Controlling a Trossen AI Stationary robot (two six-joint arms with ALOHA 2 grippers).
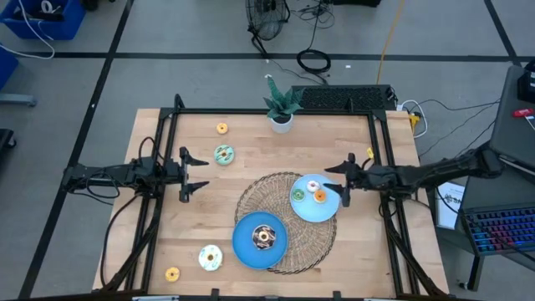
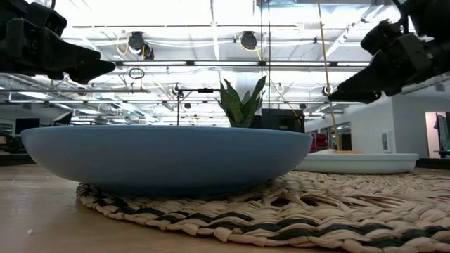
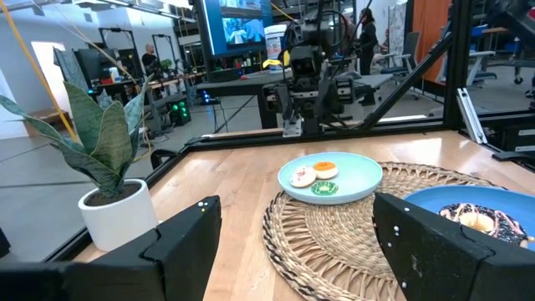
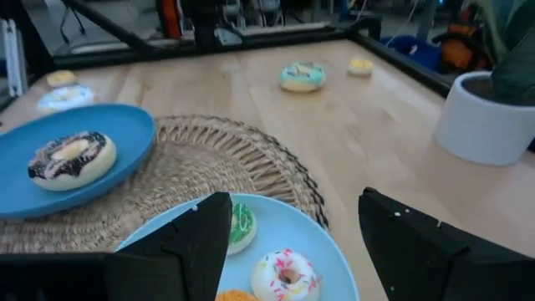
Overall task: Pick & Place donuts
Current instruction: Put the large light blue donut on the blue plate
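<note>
Both claws hang apart and empty: left claw [image 1: 194, 175] at centre left, right claw [image 1: 341, 181] over the pale plate [image 1: 328, 211]. Four donuts wait on the bench [image 1: 376, 242], the teal donut [image 1: 223, 155] nearest. Lowering the right claw here would risk knocking the plated donuts [image 1: 311, 191] off.

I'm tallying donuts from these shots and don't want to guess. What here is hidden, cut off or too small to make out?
- Low view: the dark blue plate wall hides whatever lies in it; of the orange donut, just the top shows over the pale plate's rim.
- Right wrist view: the right gripper finger covers part of the green donut; the orange donut is cut by the edge.
- High view: the small yellow donut is too small for icing detail.
- Left wrist view: the chocolate donut is partly behind a finger.
</note>
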